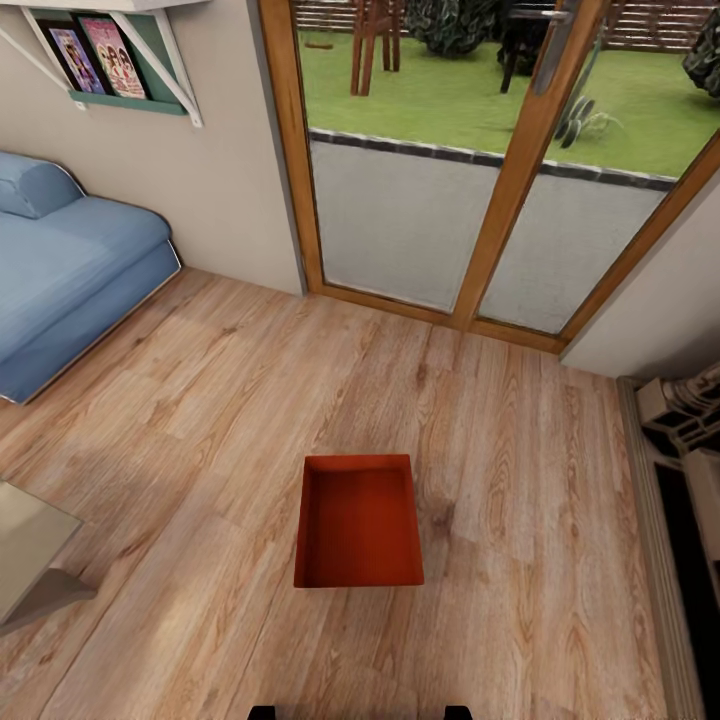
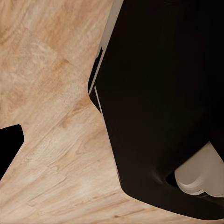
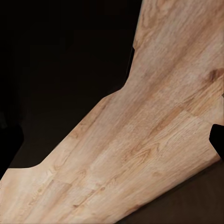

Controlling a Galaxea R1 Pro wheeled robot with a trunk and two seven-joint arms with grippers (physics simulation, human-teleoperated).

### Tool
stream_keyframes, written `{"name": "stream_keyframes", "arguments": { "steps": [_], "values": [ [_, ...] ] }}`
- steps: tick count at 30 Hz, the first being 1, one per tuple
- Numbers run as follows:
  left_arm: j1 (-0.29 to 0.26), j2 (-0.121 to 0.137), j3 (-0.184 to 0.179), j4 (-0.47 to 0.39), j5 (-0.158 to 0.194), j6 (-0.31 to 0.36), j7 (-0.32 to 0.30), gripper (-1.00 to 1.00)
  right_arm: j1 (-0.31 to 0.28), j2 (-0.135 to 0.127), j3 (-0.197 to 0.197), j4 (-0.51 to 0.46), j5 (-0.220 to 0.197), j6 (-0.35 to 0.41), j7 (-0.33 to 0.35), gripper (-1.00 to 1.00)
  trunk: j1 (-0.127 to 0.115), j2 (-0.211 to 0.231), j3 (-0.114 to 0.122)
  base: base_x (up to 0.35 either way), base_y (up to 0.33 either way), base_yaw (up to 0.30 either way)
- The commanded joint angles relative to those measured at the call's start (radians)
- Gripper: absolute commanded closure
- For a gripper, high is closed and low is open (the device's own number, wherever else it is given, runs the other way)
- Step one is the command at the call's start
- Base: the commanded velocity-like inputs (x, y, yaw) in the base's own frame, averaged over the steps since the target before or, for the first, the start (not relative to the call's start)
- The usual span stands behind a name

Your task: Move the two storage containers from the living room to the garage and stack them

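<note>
Head view looks down over the living room's light wood-plank floor (image 1: 200,400), and one orange-red storage container (image 1: 359,522) sits on it, open side up, nothing inside, its long axis running away from the robot toward the glass doors. It rests alone on the planks, well apart from everything else. A blue sofa (image 1: 70,270) lies off to the left against an off-white wall, under a white bracket shelf (image 1: 120,60) holding picture books. Ahead stands a wood-framed glass patio door (image 1: 470,200), with a paved strip and green lawn beyond it. A corner of a pale low table (image 1: 30,560) pokes in at the left edge, and a dark piece of furniture (image 1: 680,480) runs along the right edge. Two small black tips show at the very bottom of this view, just nearer than the container; I cannot tell what they are. From the left wrist camera I see plank flooring and a big black body part of the robot (image 2: 158,112) with a white rounded piece beside it; from the right wrist camera, more planks between black shapes (image 3: 60,70). How the jaws of either gripper stand I cannot tell, so I cannot place the container relative to them either.
</note>
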State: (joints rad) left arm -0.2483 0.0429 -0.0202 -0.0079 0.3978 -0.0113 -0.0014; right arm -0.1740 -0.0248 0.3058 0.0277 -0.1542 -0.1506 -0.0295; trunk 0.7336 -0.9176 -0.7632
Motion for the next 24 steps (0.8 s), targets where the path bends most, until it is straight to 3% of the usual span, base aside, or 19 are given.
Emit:
{"name": "stream_keyframes", "arguments": {
  "steps": [1,13,17,20,23,24],
  "values": [
    [0.0,0.0,-0.003,0.0,0.006,-0.001,0.0,-1.0,-0.001,0.001,0.009,0.003,-0.009,-0.006,0.001,-1.0,0.0,0.0,-0.001,0.0,0.0,0.0],
    [0.0,0.0,-0.002,0.0,0.006,-0.001,0.0,-1.0,-0.001,0.006,0.009,0.003,-0.008,-0.006,0.0,-1.0,0.0,0.0,-0.001,0.0,0.0,0.0],
    [0.0,0.004,-0.007,-0.004,-0.007,0.0,0.0,-1.0,-0.001,-0.003,0.012,0.0,-0.009,-0.004,-0.011,-1.0,0.0,0.0,-0.001,0.0,0.0,0.0],
    [0.0,0.122,0.0,-0.078,-0.001,0.006,0.0,-1.0,-0.005,-0.025,-0.004,-0.092,-0.018,0.025,-0.041,-1.0,0.0,0.0,-0.001,0.0,0.0,0.0],
    [0.0,0.182,0.002,-0.176,0.002,0.016,0.001,-1.0,-0.042,-0.063,-0.035,-0.177,-0.028,0.078,-0.085,-1.0,0.0,0.0,-0.001,0.0,0.0,0.0],
    [0.0,0.191,0.002,-0.198,0.002,0.019,0.001,-1.0,-0.054,-0.069,-0.043,-0.196,-0.031,0.09,-0.096,-1.0,0.0,0.0,-0.001,0.0,0.0,0.0]
  ]
}}
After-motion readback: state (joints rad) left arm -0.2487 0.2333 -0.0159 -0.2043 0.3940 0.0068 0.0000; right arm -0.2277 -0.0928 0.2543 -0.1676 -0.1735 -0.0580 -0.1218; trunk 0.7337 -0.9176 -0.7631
